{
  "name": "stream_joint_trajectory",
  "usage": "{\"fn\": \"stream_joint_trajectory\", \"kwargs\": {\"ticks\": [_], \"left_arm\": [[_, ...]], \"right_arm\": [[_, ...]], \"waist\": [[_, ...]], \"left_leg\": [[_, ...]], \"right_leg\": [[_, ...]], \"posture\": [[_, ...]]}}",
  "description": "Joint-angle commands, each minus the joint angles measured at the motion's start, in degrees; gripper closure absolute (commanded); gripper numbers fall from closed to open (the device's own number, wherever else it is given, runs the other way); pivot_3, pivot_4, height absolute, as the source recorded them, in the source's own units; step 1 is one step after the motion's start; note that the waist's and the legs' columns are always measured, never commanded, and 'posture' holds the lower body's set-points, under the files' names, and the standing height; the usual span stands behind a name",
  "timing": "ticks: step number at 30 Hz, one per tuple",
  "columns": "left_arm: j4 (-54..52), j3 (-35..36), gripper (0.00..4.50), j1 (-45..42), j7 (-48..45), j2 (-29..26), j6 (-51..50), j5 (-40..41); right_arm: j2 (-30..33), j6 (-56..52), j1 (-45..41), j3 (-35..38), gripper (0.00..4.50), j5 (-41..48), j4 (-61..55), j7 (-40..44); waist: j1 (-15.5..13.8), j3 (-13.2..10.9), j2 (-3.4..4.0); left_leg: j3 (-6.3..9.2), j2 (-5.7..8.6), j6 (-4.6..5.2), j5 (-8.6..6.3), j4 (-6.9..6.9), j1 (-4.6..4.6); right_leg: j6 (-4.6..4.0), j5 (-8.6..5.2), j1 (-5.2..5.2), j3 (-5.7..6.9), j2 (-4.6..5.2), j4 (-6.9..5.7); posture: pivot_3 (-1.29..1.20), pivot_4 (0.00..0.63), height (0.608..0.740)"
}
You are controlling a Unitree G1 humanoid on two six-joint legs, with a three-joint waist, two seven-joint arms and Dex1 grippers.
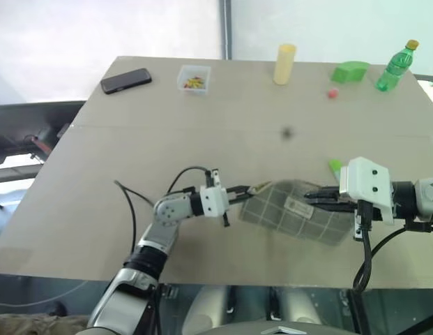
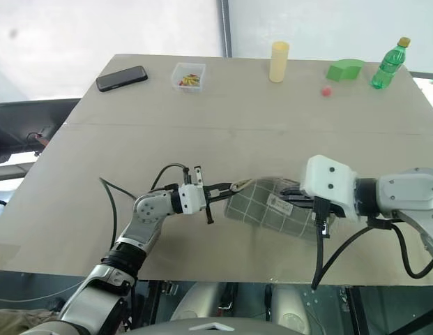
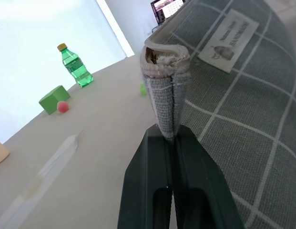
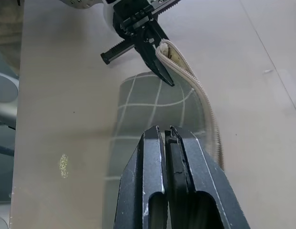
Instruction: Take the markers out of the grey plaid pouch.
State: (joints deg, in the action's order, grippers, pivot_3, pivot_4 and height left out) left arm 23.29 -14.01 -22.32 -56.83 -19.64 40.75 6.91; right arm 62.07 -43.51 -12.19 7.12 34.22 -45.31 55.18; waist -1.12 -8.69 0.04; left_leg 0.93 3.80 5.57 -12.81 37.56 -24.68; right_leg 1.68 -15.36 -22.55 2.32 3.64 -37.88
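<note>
While the pouch [image 1: 293, 215] hangs just above the table [image 1: 202, 139] near its front edge, only the left gripper has hold of it; the left gripper [image 1: 245, 190] is pinched tight on the fabric tab at the pouch's left end, beside the zipper; the right gripper [image 1: 315, 197] has its fingers closed over the pouch, holding nothing of it.

The pouch's long axis runs left to right, parallel with the front edge, its right end dipping a little lower; the zipper seam lies along the upper side, curling open toward the left gripper; no marker can be seen inside from these views.

One green marker [image 1: 335, 166] lies on the table just behind the pouch's right end, toward the far edge.

Judging by this, the mouth faces up and toward the left gripper, and the right arm is the free one to reach in; the left arm seems best kept as the anchor, holding the end taut.
</note>
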Motion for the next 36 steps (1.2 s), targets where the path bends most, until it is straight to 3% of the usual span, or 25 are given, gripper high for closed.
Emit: {"fn": "stream_joint_trajectory", "kwargs": {"ticks": [1, 12, 16, 22, 28, 36], "left_arm": [[0.5, 0.4, 4.50, -0.7, 0.8, 0.3, 2.4, 0.2], [-2.9, -0.2, 4.50, 5.0, 0.2, -2.8, 3.3, 0.6], [-7.2, -0.2, 4.50, 5.6, 0.7, -3.5, 0.6, 0.8], [-10.4, 0.4, 4.50, 3.7, 2.4, -3.9, -1.2, -0.7], [-4.9, 4.4, 4.50, -4.6, 10.8, -5.2, 8.4, -9.1], [-0.2, 2.8, 4.50, -5.2, 10.2, -7.0, 10.2, -6.5]], "right_arm": [[1.2, 0.3, 3.5, -4.4, 4.31, -2.4, -3.2, -0.7], [-1.1, 5.1, 4.6, -18.6, 4.31, -15.9, -4.7, -5.7], [-6.6, 1.1, -2.1, -10.1, 4.31, -11.9, 0.3, -9.4], [-2.1, 2.5, -6.9, -4.1, 4.31, -13.7, 6.1, -6.7], [0.7, 4.7, -8.0, -3.0, 4.31, -13.7, 7.8, -3.9], [-0.2, 3.8, -9.6, -3.3, 4.31, -12.9, 7.1, -3.9]], "waist": [[-0.1, 0.0, -0.01], [0.3, 0.1, 0.02], [0.4, 0.1, 0.08], [-0.7, 0.1, 0.04], [-1.1, 0.1, 0.05], [-1.0, 0.1, 0.06]], "left_leg": [[0.00, 0.00, -0.02, 0.01, 0.00, -0.01], [0.00, -0.01, -0.05, 0.03, 0.03, 0.05], [0.00, -0.02, -0.07, 0.04, 0.00, 0.06], [0.01, 0.01, 0.04, -0.03, 0.08, 0.04], [-0.01, -0.02, -0.08, 0.05, 0.05, -0.02], [-0.02, -0.01, -0.11, 0.07, 0.03, -0.03]], "right_leg": [[0.00, 0.00, 0.00, 0.00, 0.00, 0.01], [0.00, 0.00, 0.00, -0.01, 0.00, -0.03], [0.00, 0.00, 0.00, -0.01, -0.02, -0.03], [0.00, 0.07, 0.05, 0.01, -0.01, 0.01], [0.00, 0.08, -0.04, 0.00, -0.03, -0.03], [0.00, 0.08, -0.05, -0.02, -0.03, 0.01]], "posture": [[0.00, 0.150, 0.740], [0.00, 0.150, 0.740], [0.00, 0.150, 0.740], [0.00, 0.150, 0.740], [0.00, 0.150, 0.740], [0.00, 0.150, 0.740]]}}
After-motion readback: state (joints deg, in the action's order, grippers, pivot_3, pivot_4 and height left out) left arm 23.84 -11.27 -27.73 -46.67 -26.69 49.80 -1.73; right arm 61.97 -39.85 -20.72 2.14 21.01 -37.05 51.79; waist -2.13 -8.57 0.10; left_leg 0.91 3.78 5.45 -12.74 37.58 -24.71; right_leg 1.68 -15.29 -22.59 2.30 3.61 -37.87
